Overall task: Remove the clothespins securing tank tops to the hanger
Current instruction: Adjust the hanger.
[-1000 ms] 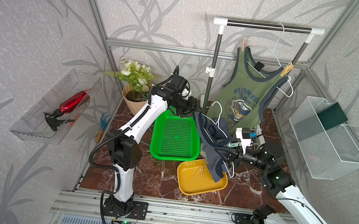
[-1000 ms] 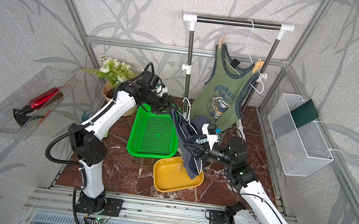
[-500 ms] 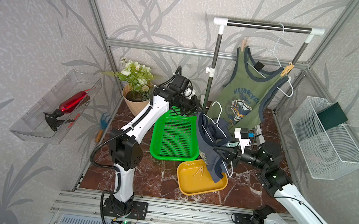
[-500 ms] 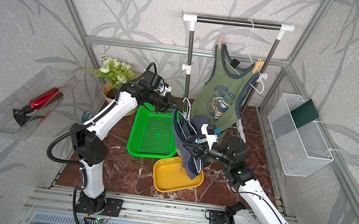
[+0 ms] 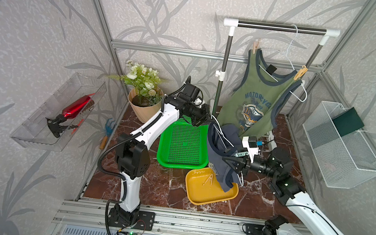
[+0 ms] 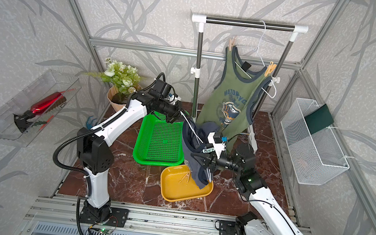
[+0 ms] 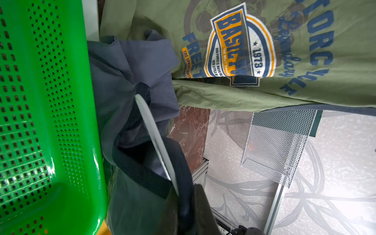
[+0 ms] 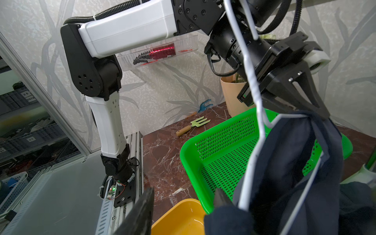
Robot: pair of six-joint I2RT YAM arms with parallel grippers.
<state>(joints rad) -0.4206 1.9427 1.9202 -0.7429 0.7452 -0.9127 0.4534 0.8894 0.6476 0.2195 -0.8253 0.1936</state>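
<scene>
Olive green tank top with navy trim (image 5: pixel 254 102) hangs on a white wire hanger (image 5: pixel 287 51) from the steel garment rail with white end caps (image 5: pixel 280 28). A pale tan plastic clothespin (image 5: pixel 255 46) clips one strap to the hanger, and a yellow-orange plastic clothespin (image 5: pixel 300 72) clips the other. The blue chest print reads "MOTORCYCLE". The left wrist view adds "BASIC", "1973", "Legendary", a cut-off "FREE" and "THE SPEED" on an orange band.

Slate-blue tank top with dark trim (image 5: pixel 221 149) is on a second white wire hanger (image 7: pixel 154 138), off the rail and slung low between the two arms. No writing on it can be read. Its hem dangles over the yellow plastic tray (image 5: pixel 199 195), where a tan clothespin (image 5: pixel 208 179) lies. Green perforated plastic basket (image 5: pixel 183 146) sits just behind the tray.

Left gripper (image 8: pixel 311 110): jaws pinched almost together on the slate-blue top's dark strap, at the second hanger's shoulder corner.

Right gripper (image 8: pixel 185 189): jaws stand apart, with the yellow tray showing through the gap. The second hanger's wire and the blue cloth lie against the outer side of one finger. Can't tell whether that finger carries them.
</scene>
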